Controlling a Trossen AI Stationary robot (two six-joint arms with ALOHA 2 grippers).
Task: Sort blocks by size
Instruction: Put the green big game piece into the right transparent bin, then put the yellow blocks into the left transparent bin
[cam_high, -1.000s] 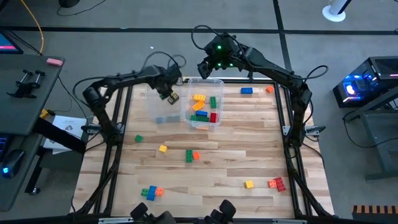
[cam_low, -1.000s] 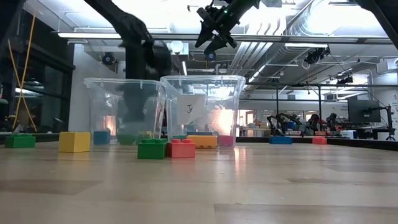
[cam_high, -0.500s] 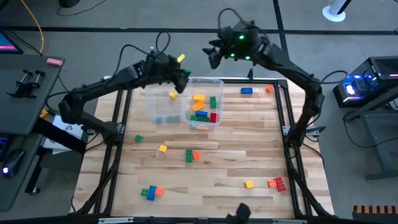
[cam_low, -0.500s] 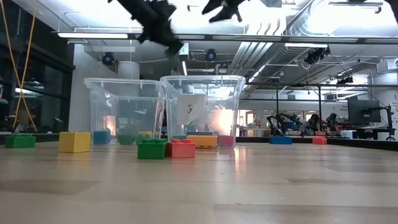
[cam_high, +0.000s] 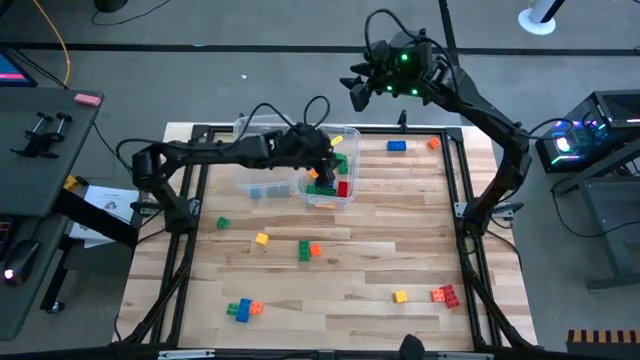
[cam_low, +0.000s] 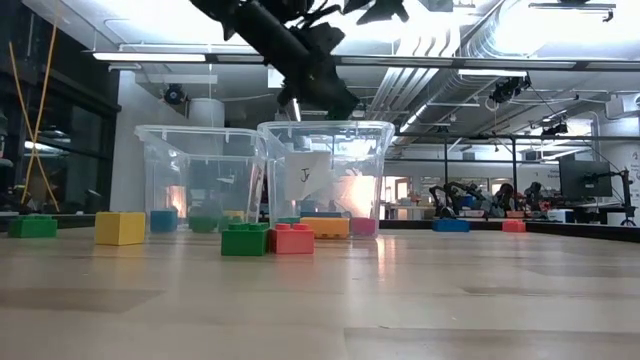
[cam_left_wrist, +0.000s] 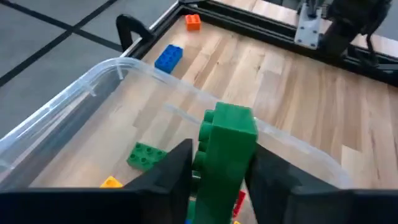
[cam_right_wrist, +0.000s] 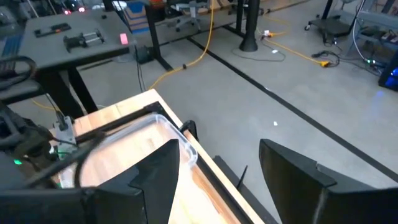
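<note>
The left gripper is squeezed shut on a green block. The block sticks up tall between the 2 dark fingers, so its long side runs along the fingers, not across them.

The key thing is where this block sits next to the bins. In the high view the left gripper hangs right over the right bin, near that bin's middle. The left wrist view looks down into this bin: another green block lies on its floor, and a bit of orange and a bit of red show there too. So the held block is above the bin and the bin's floor is straight below it. The drop looks like it only needs the fingers to let go.

There are 2 clear bins side by side. The left bin is just beside the right one, and the gripper is past it.

The right gripper is up high, beyond the far edge of the table, well apart from the bins. Its fingers are spread wide and hold nothing. The left arm is much nearer to the bins.

More blocks lie loose on the table: a blue block and an orange block near the far edge, and a yellow block near the middle.
</note>
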